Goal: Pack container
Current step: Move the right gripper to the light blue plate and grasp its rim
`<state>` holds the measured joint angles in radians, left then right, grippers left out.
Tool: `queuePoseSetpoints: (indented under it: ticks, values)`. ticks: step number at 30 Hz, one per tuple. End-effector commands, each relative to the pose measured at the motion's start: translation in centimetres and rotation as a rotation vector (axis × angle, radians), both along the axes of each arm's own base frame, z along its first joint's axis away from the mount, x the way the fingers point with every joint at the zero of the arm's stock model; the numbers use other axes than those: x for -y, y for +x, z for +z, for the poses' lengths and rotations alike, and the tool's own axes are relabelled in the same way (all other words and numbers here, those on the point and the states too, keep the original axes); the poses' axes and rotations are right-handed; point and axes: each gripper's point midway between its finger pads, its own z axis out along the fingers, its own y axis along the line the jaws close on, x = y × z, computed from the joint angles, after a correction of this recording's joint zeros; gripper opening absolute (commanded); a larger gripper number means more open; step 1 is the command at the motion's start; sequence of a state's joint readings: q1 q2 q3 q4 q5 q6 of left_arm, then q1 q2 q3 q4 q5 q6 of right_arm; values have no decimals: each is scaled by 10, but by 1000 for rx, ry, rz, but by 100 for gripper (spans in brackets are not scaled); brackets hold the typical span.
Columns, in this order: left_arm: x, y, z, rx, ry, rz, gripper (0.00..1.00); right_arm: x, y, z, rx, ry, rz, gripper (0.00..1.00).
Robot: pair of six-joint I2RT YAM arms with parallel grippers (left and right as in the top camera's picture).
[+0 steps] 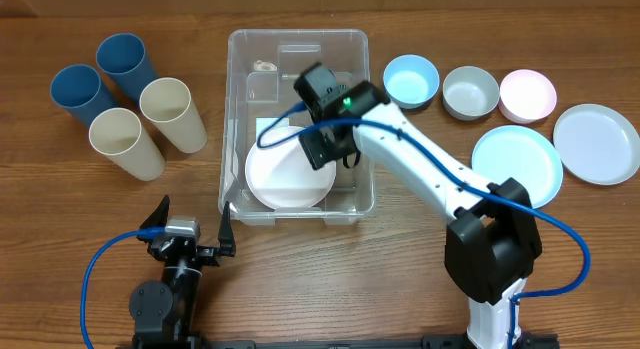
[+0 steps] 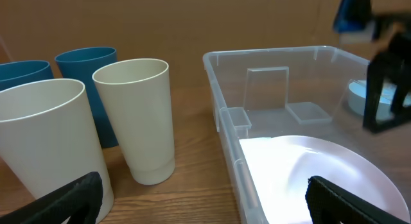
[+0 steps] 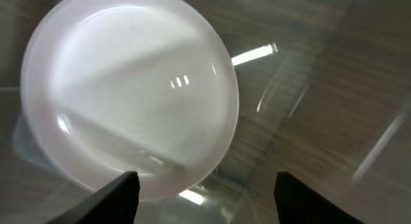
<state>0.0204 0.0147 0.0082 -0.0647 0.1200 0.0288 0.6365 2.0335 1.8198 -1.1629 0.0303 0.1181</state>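
Observation:
The clear container [image 1: 240, 109] stands at the table's middle. A white plate [image 1: 285, 179] lies in its near half. The plate also shows in the left wrist view [image 2: 321, 172] and the right wrist view [image 3: 128, 95]. My right gripper [image 1: 322, 149] is open and empty, hovering over the container just above the plate's far right edge; in its own view the fingers [image 3: 205, 198] straddle the plate's rim without touching. My left gripper [image 1: 190, 229] is open and empty, raised near the front edge, left of the container's near corner [image 2: 231, 115].
Two blue cups [image 1: 125, 64] and two cream cups [image 1: 170, 114] stand at the left. A pale blue bowl [image 1: 411, 81], grey bowl [image 1: 470, 92], pink bowl [image 1: 527, 95], pale blue plate [image 1: 517, 161] and white plate [image 1: 597, 142] lie at the right.

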Motion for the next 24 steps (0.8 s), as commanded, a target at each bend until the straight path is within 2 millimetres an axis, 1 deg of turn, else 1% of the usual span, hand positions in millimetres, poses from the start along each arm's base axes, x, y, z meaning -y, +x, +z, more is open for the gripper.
queuePoseSetpoints:
  ticks: [1,2,3,4,5,6,7,8,9,10,11,13,14,15,16,17,18,20,21,24]
  values:
    - [-1,0,0,5,-7,4,100,-5,16,100,137,161,-88,75]
    - [-1,0,0,5,-7,4,100,8,20,120,149,179,-148,76]
    - [-1,0,0,5,-7,4,100,29,26,135,153,189,-223,77]
    - [-1,0,0,4,-7,4,100,48,30,143,148,192,-289,78]
    - [-1,0,0,4,-7,4,100,76,36,146,132,188,-388,81]
    - [-1,0,0,4,-7,4,100,101,40,144,111,183,-479,81]
    - [-1,0,0,4,-6,3,100,121,42,142,92,176,-554,82]
    - [-1,0,0,5,-7,4,100,157,45,138,60,165,-685,82]
    - [-1,0,0,4,-7,4,100,189,46,134,39,159,-793,83]
    - [-1,0,0,5,-7,4,100,226,46,132,19,157,-918,84]
    - [-1,0,0,5,-7,4,100,257,44,128,3,154,-1022,85]
    - [-1,0,0,5,-7,4,100,308,36,118,-30,145,-1184,85]
    - [-1,0,0,4,-7,4,100,323,32,111,-46,137,-1228,85]
    - [-1,0,0,5,-7,4,100,340,26,100,-73,127,-1281,85]
    - [-1,0,0,4,-7,4,100,355,18,85,-113,112,-1336,85]
    - [-1,0,0,4,-7,4,100,364,12,72,-142,101,-1366,85]
    - [-1,0,0,4,-7,4,100,376,1,47,-196,83,-1412,85]
    - [-1,0,0,4,-7,4,100,385,-14,12,-266,72,-1459,85]
    - [-1,0,0,4,-7,4,100,390,-25,-10,-306,70,-1493,84]
    - [-1,0,0,4,-7,4,100,397,-42,-44,-356,75,-1539,83]
